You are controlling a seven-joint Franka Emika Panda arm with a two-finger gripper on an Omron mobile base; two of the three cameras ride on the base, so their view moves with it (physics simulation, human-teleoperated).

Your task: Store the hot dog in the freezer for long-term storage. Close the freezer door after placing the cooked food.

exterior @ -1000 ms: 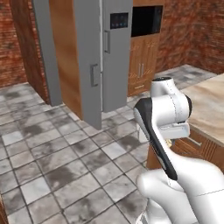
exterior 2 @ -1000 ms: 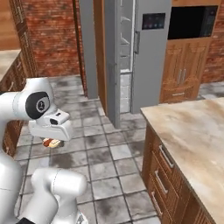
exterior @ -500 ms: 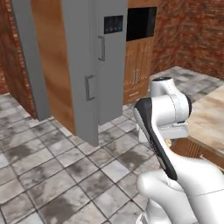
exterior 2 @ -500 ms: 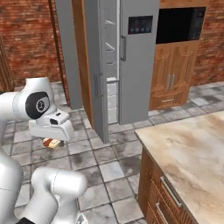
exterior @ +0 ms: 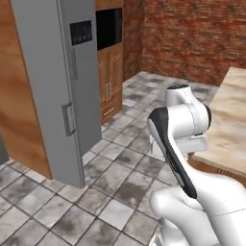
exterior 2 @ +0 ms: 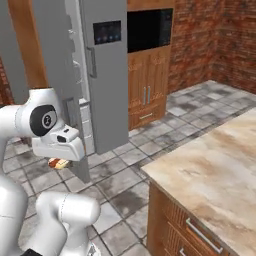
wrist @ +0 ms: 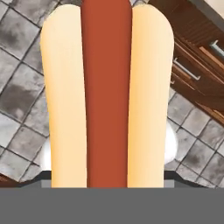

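- The tool [exterior 2: 59, 161] is clenched on the hot dog [wrist: 107, 94], tucked low under the arm's wrist, likely to keep the food steady in transit.
- The hot dog sits well short of the freezer [exterior 2: 80, 65], over the tiled floor [exterior: 120, 178].
- The freezer door [exterior: 43, 91] stands open, ready for loading.
- The hot dog: two pale tan bun halves flanking a red-brown sausage; no yellow stripe visible from here.

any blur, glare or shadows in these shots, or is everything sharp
Hand view: the hot dog sits so close that it looks flat and soft, with no glare. Left base view: even rendered light, soft dark patches on the floor tiles, no hard shadows. Right base view: the fridge display panel stays dark with no glare; the counter top looks faintly smeared.
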